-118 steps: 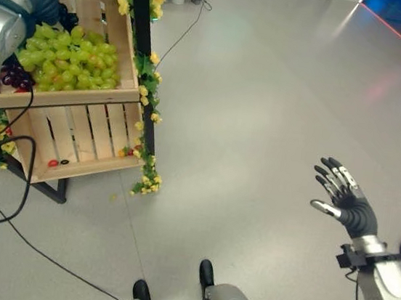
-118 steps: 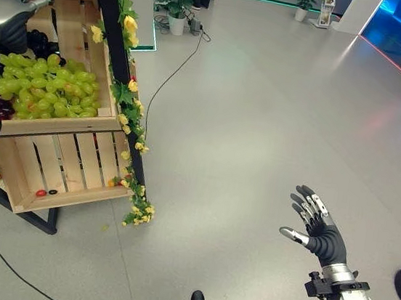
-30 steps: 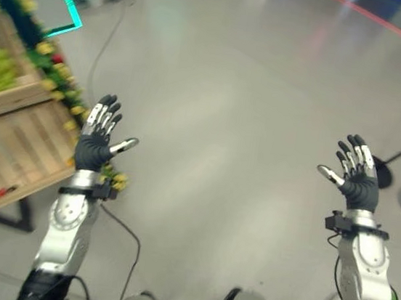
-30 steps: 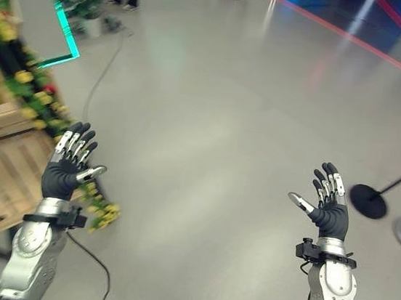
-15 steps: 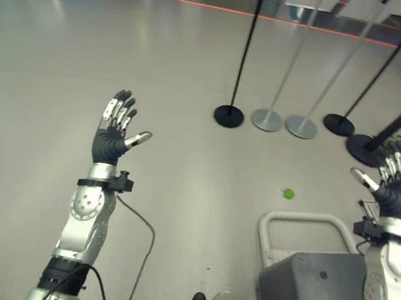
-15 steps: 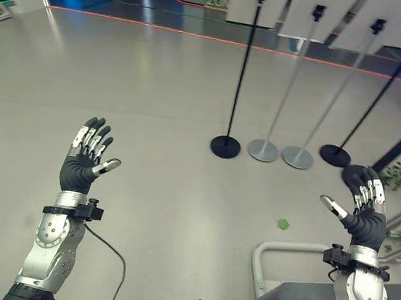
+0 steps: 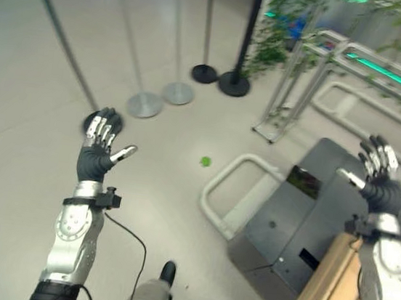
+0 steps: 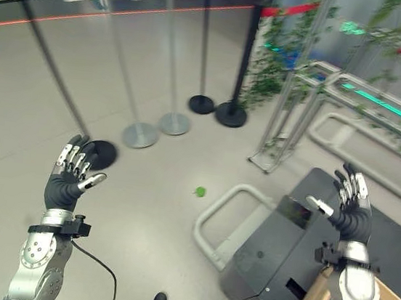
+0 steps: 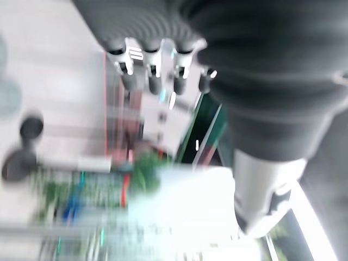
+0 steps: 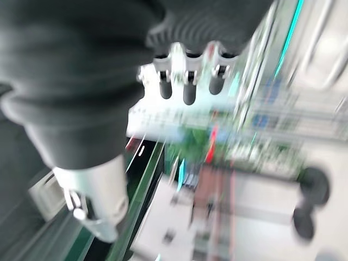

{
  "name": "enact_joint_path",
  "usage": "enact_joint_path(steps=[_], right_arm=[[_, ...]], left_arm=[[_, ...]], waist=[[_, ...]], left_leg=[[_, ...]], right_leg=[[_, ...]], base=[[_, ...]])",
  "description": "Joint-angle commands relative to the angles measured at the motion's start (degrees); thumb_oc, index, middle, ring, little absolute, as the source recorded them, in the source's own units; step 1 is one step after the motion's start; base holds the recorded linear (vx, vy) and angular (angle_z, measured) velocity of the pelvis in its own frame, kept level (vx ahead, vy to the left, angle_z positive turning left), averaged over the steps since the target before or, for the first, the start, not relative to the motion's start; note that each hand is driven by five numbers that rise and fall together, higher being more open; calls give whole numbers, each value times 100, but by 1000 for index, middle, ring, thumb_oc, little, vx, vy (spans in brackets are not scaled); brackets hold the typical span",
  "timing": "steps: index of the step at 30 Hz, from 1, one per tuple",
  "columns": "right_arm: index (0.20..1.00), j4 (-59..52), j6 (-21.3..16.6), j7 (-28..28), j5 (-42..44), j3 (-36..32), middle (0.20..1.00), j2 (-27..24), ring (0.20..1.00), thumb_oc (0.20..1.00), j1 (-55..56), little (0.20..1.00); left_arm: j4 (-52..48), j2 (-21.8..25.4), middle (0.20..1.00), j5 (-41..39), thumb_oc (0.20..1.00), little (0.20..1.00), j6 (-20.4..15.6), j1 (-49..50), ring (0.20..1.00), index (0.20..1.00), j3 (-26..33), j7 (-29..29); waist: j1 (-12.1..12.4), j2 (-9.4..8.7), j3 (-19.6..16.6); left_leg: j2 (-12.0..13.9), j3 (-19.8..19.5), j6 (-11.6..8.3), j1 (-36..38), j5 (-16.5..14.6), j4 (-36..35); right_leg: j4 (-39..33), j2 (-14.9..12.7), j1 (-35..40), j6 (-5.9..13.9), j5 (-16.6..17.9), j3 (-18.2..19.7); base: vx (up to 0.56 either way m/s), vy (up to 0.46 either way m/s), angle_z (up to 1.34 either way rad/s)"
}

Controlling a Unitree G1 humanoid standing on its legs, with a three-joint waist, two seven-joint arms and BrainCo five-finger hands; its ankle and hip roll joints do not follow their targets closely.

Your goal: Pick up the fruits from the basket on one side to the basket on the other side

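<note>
We hold our left hand (image 7: 97, 153) and right hand (image 7: 379, 182) raised, fingers spread, carrying no fruit. One small green leaf (image 7: 204, 161) lies on the grey floor (image 7: 39, 93), and a light wooden crate's corner (image 7: 333, 294) shows near our right arm, so we judge the transfer unfinished.

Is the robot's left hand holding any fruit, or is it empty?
Empty. The left hand is raised over the bare floor with its fingers spread straight and nothing between them or against its palm.
</note>
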Motion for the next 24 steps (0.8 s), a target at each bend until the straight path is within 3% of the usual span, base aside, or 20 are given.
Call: enact_joint_path(steps=[1, 3, 6, 8, 9, 13, 18, 19, 20, 22, 24], right_arm=[[1000, -158, -166, 66, -259, -139, 1000, -81, 1000, 1000, -427, 1000], [1000, -138, -164, 14, -342, -82, 1000, -81, 1000, 1000, -523, 1000], [1000, -51, -132, -83, -332, 139, 1000, -5, 1000, 1000, -724, 1000], [1000, 62, -93, -69, -298, 340, 1000, 83, 1000, 1000, -747, 1000], [1000, 50, -49, -43, -350, 372, 1000, 91, 1000, 1000, -717, 1000], [1000, 326, -10, -80, -407, 496, 1000, 166, 1000, 1000, -800, 1000], [1000, 572, 98, -62, -508, 459, 1000, 225, 1000, 1000, -721, 1000], [1000, 618, 111, -117, -549, 440, 1000, 253, 1000, 1000, -748, 1000], [1000, 616, 113, -121, -554, 443, 1000, 257, 1000, 1000, -752, 1000], [1000, 620, 117, -161, -575, 536, 1000, 269, 1000, 1000, -838, 1000], [1000, 614, 131, -164, -587, 592, 1000, 264, 1000, 1000, -861, 1000]], left_arm=[[-269, 202, 1000, 57, 1000, 1000, -301, -309, 1000, 1000, 33, -74], [-245, 198, 1000, 47, 1000, 1000, -289, -360, 1000, 1000, -6, -50], [-219, 218, 1000, 1, 1000, 1000, -271, -270, 1000, 1000, 62, -2], [-210, 229, 1000, 57, 1000, 1000, -238, -188, 1000, 1000, 158, 45], [-199, 236, 1000, 56, 1000, 1000, -234, -171, 1000, 1000, 198, 34], [-243, 326, 1000, 224, 1000, 1000, -256, -21, 1000, 1000, 516, 140], [-140, 289, 1000, 317, 1000, 1000, -246, 95, 1000, 1000, 775, 281], [-87, 309, 1000, 380, 1000, 1000, -247, 51, 1000, 1000, 849, 376], [-82, 311, 1000, 386, 1000, 1000, -248, 45, 1000, 1000, 850, 382], [-13, 362, 1000, 410, 1000, 1000, -283, 23, 1000, 1000, 959, 517], [57, 386, 1000, 439, 1000, 1000, -307, 3, 1000, 1000, 986, 598]], waist=[[60, 33, -240], [49, 63, -258], [84, 103, -246], [144, 72, -158], [141, 73, -139], [236, 78, -53], [213, 90, -38], [213, 112, -97], [219, 109, -93], [271, 50, -131], [294, 13, -144]], left_leg=[[78, 509, -76, 282, -593, 65], [89, 656, -47, 371, -622, -17], [243, 1299, -25, 722, -708, -390], [331, 1618, -41, 844, -767, -427], [367, 1679, -47, 851, -764, -421], [638, 2504, -71, 1090, -986, -374], [749, 2963, -71, 1260, -1099, -352], [787, 2947, -122, 1319, -1218, -358], [783, 2955, -117, 1321, -1222, -357], [910, 3168, -181, 1288, -1192, -258], [932, 3234, -199, 1300, -1244, -210]], right_leg=[[-3, 180, -236, 562, 501, -101], [23, 140, -322, 633, 519, -176], [-67, -77, -697, 709, 730, -857], [-82, -319, -852, 698, 808, -1580], [-10, -335, -905, 706, 800, -1709], [155, -1058, -946, 713, 908, -3124], [213, -1676, -848, 824, 1198, -3489], [102, -1931, -743, 984, 1352, -3460], [85, -1932, -739, 995, 1370, -3452], [-160, -2320, -688, 1106, 1756, -3616], [-268, -2313, -612, 1171, 1779, -3600]], base=[[141, 254, -79], [58, 204, -105], [-17, 210, -140], [-19, 107, -161], [-18, 81, -124], [-46, 25, -119], [16, -51, -86], [78, -127, -48], [91, -173, -51], [5, -244, -50], [19, -210, -52]])
